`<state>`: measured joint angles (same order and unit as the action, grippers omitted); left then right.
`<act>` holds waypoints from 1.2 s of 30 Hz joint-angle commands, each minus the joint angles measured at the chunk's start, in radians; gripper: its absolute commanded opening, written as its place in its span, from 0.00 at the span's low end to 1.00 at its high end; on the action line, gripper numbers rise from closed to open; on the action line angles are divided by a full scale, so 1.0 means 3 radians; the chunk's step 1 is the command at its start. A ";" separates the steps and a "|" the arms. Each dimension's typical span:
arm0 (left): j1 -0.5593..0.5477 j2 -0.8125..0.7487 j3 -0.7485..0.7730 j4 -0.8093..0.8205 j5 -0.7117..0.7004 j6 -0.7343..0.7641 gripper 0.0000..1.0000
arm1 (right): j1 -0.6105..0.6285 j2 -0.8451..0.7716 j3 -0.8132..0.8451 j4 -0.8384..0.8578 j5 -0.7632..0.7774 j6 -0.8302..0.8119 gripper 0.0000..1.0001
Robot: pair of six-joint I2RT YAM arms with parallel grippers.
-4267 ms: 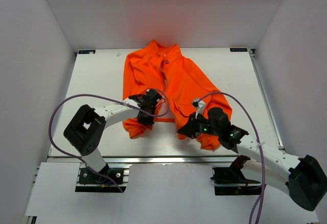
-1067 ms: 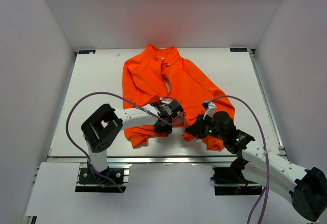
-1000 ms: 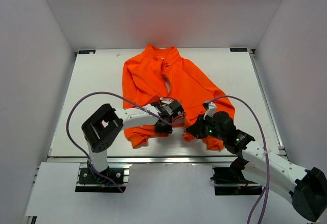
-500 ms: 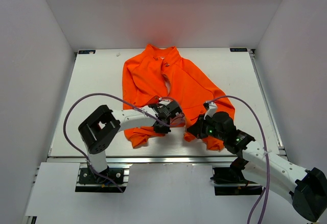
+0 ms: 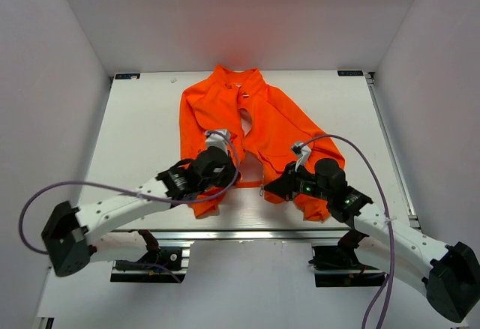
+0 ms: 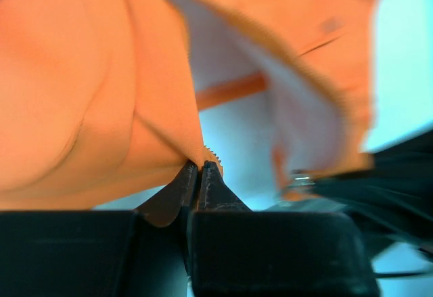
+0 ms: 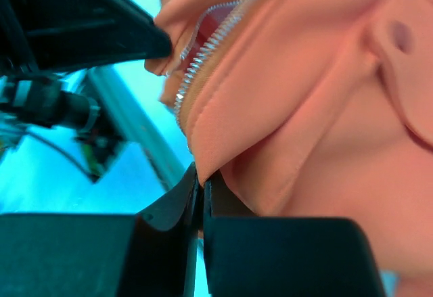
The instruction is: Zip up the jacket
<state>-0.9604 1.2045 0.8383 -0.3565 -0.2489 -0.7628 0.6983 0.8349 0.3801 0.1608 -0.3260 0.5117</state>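
Observation:
The orange jacket (image 5: 279, 123) lies flat on the white table, collar at the far end, its front parted over its own pale lining. My left gripper (image 5: 229, 171) is shut on the bottom of the left front edge, where zipper teeth (image 6: 212, 153) poke out beside the black fingertips (image 6: 211, 178). My right gripper (image 5: 270, 192) is shut on the bottom corner of the right front panel (image 7: 270, 141). That panel's silver zipper teeth (image 7: 203, 47) run up and away from my right gripper (image 7: 202, 183). Pale lining (image 6: 237, 67) shows inside the jacket.
The white table (image 5: 135, 134) ends in a metal rail (image 5: 247, 233) just near of the jacket's hem. White walls enclose the left, right and far sides. Purple cables (image 5: 112, 188) loop along both arms. The left arm's black housing (image 7: 81, 19) sits close to the right gripper.
My left gripper has closed on the jacket's left front edge. The left arm's elbow has swung down and out to the near left. The right gripper stays shut on its corner.

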 commanded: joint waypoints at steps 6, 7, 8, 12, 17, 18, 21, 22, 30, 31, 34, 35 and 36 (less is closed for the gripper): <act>0.0000 -0.0855 -0.0503 0.0927 -0.0004 0.0144 0.00 | -0.0149 0.0234 0.0144 0.1360 -0.1090 0.0155 0.00; 0.0000 -0.0906 -0.0524 0.0958 0.0006 0.0155 0.00 | -0.0160 0.0285 0.0154 0.1569 -0.1157 0.0262 0.00; 0.0000 -0.0921 -0.0534 0.1014 0.0001 0.0170 0.00 | -0.0170 0.0381 0.0164 0.1672 -0.1234 0.0313 0.00; 0.0000 -0.0988 -0.0621 0.1131 -0.0004 0.0257 0.00 | -0.0195 0.0611 0.0312 0.1847 -0.1368 0.0442 0.00; 0.0005 -0.1075 -0.0810 0.1499 0.0068 0.0334 0.00 | -0.0206 0.0898 0.0497 0.1724 -0.1409 0.0625 0.00; 0.0000 -0.1095 -0.0851 0.1571 0.0063 0.0334 0.00 | -0.0211 0.0914 0.0507 0.1729 -0.1434 0.0737 0.00; 0.0000 -0.1116 -0.0989 0.1801 0.0078 0.0349 0.00 | -0.0211 0.0909 0.0461 0.1744 -0.1409 0.0861 0.00; 0.0000 -0.1116 -0.1015 0.1847 0.0093 0.0344 0.00 | -0.0211 0.0889 0.0441 0.1750 -0.1399 0.0871 0.00; 0.0000 -0.1300 -0.1357 0.2415 0.0242 0.0364 0.00 | -0.0241 0.0980 0.0308 0.2046 -0.1480 0.1045 0.00; 0.0000 -0.1340 -0.1378 0.2476 0.0257 0.0364 0.00 | -0.0246 0.1006 0.0303 0.2092 -0.1501 0.1070 0.00; 0.0000 -0.1422 -0.1439 0.2568 0.0242 0.0375 0.00 | -0.0257 0.1052 0.0257 0.2229 -0.1552 0.1157 0.00; 0.0000 -0.1443 -0.1475 0.2594 0.0237 0.0364 0.00 | -0.0267 0.1067 0.0252 0.2256 -0.1557 0.1178 0.00; 0.0000 -0.1458 -0.1490 0.2625 0.0247 0.0364 0.00 | -0.0262 0.1078 0.0246 0.2276 -0.1567 0.1188 0.00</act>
<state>-0.9577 0.8047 0.4007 0.3309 -0.2081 -0.6613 0.6224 1.1530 0.4641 0.7277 -0.7509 0.8276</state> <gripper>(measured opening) 0.105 0.034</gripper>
